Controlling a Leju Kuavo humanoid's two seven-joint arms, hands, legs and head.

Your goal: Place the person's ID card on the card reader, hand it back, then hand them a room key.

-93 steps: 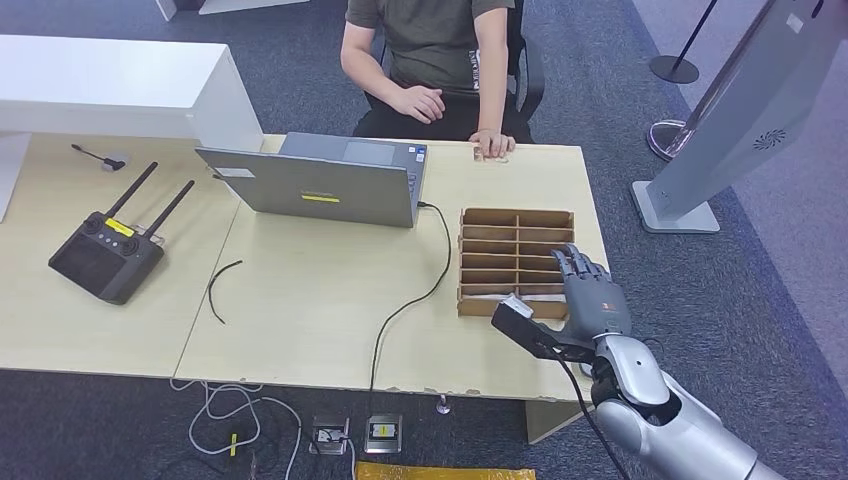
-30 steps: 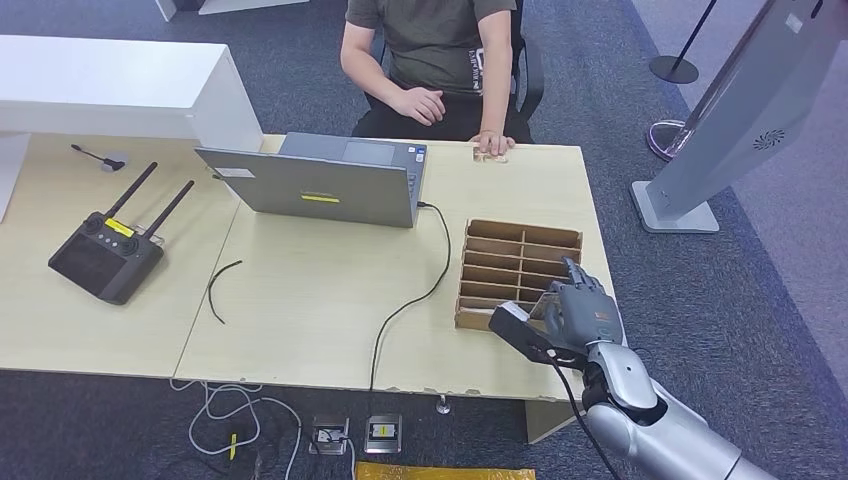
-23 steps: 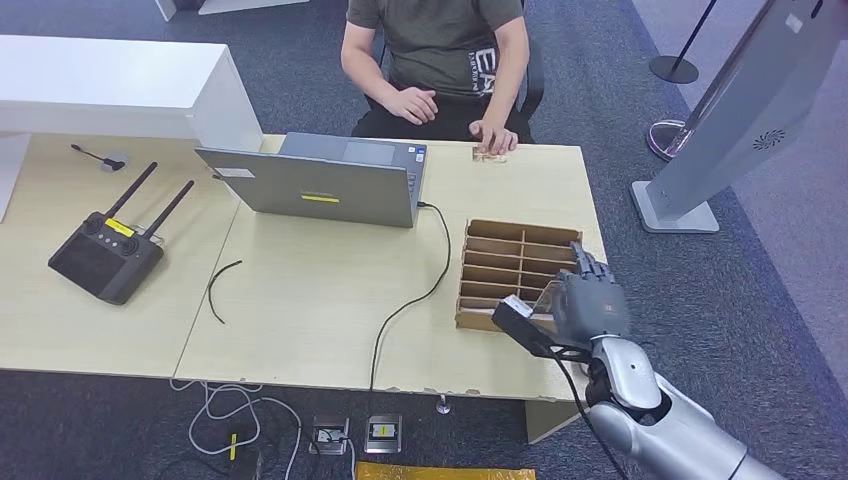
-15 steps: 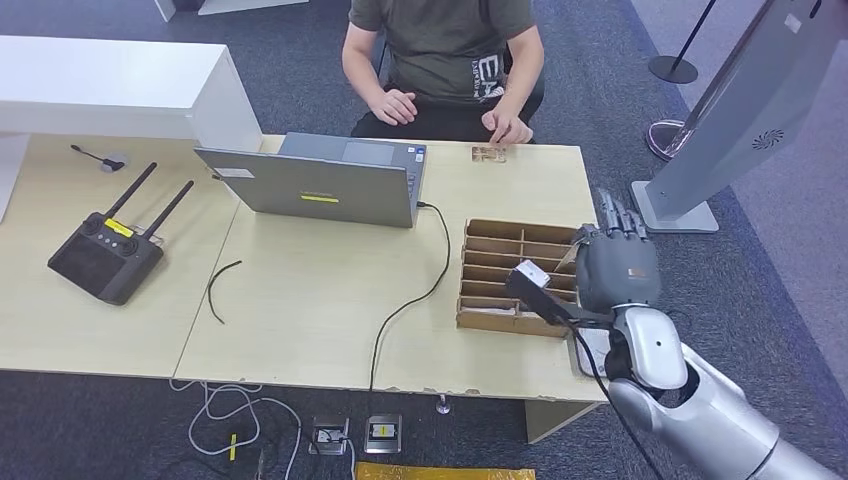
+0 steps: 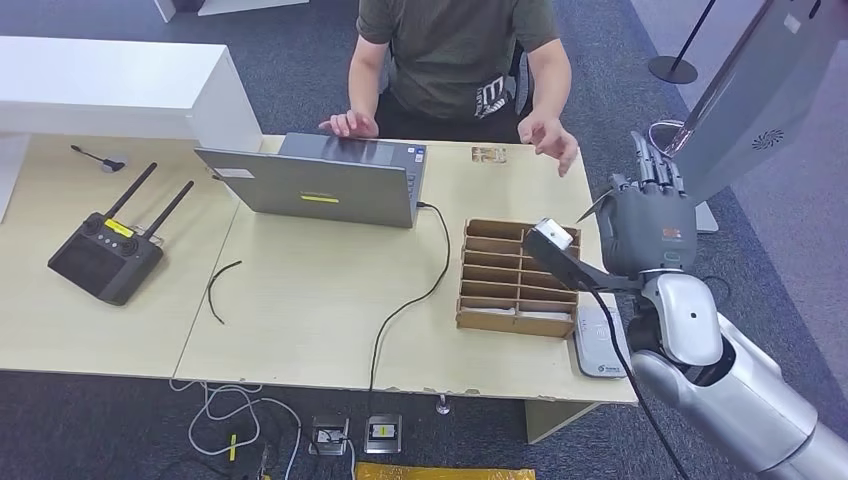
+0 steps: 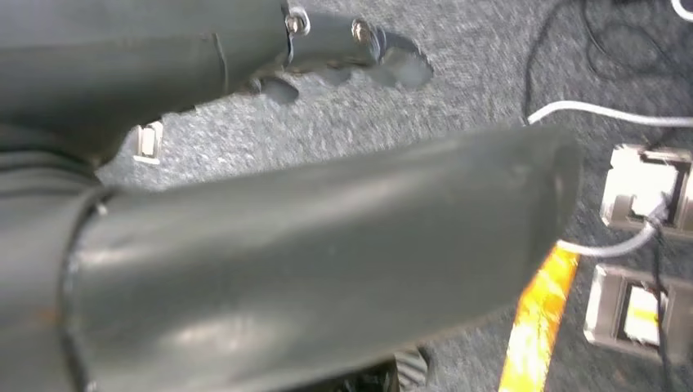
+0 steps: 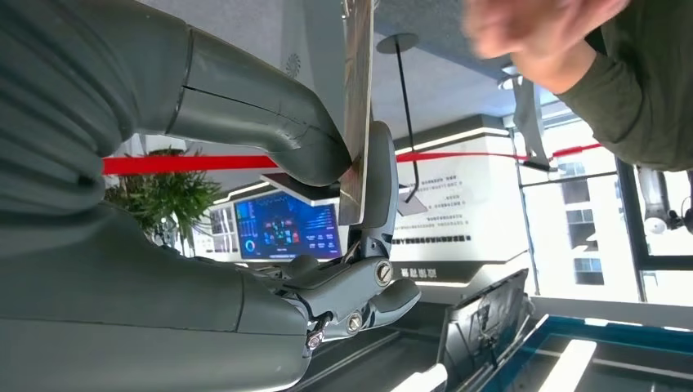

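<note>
- Grey carpet is surrounding the counter (image 5: 300,300), which is carrying a laptop (image 5: 320,185), a cardboard divider tray (image 5: 518,275) and the card reader (image 5: 598,345).
- I am seeing my right hand (image 5: 648,225) raised, pinching a thin card (image 7: 357,106) between thumb and fingers.
- Person's hand (image 5: 548,140) is hovering nearby.
- Left hand (image 6: 286,269): open and empty.

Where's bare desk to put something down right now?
Widest patch: between the black cable and the laptop cord. A smaller one between the laptop and the person's hand. Crowded on the right: cardboard tray, card reader, right hand pinching a card.
</note>
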